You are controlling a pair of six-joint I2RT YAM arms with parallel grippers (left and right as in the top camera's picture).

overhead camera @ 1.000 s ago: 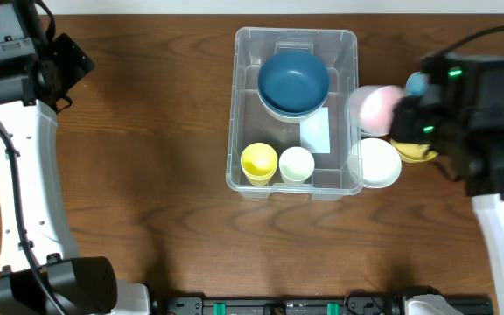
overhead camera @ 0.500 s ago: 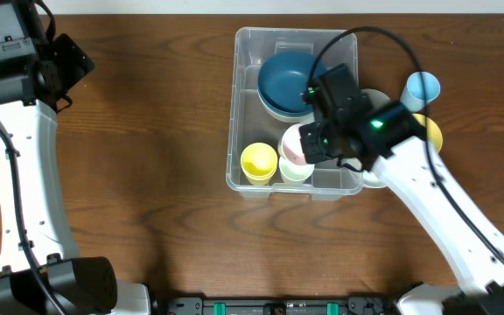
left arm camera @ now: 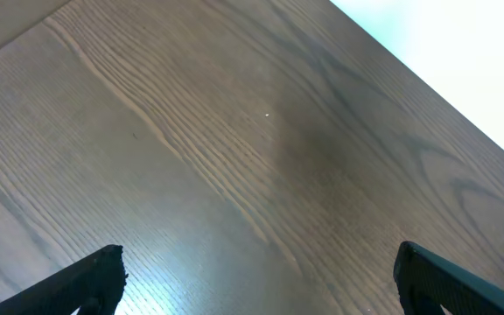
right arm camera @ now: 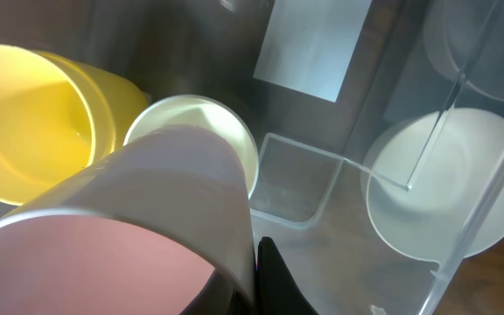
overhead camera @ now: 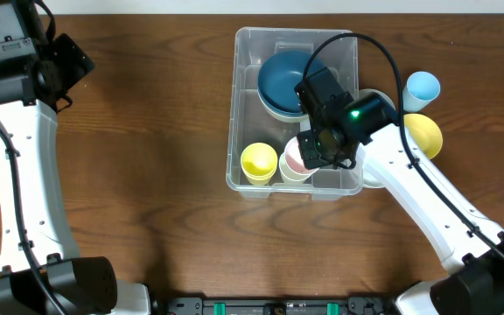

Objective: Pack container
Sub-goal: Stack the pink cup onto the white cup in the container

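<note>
You've got a dark wood-grain table (overhead camera: 147, 175), and a pale plain area (left arm camera: 462, 52) shows past its far edge. The container (overhead camera: 234, 114) sits at the back of the table, a bit right of centre, long side running front to back.

Your right arm (overhead camera: 427, 201) reaches in over the container's right wall. The right gripper (overhead camera: 309, 150) is inside the container, in the front half toward the right wall. It is pinching the wall of a pink cup (right arm camera: 147, 210), which is tilted, directly over a cream cup (right arm camera: 221, 131).

The left arm (overhead camera: 20, 175) is parked at the far left, well apart from the container. The left gripper (left arm camera: 261, 267) has its fingers spread wide over bare wood.

Inside the container:
- a blue bowl (overhead camera: 287, 83) fills the back half
- a yellow cup (overhead camera: 258, 162) stands in the front left corner, just beside the cream cup

Outside the container's right wall:
- a white bowl (right arm camera: 436, 192) touching or nearly touching it
- a yellow bowl (overhead camera: 427, 136)
- a light blue cup (overhead camera: 423, 87)

A white rectangular label (right arm camera: 313, 44) lies on the container's bottom. It looks plain white and you can't read any writing on it.
</note>
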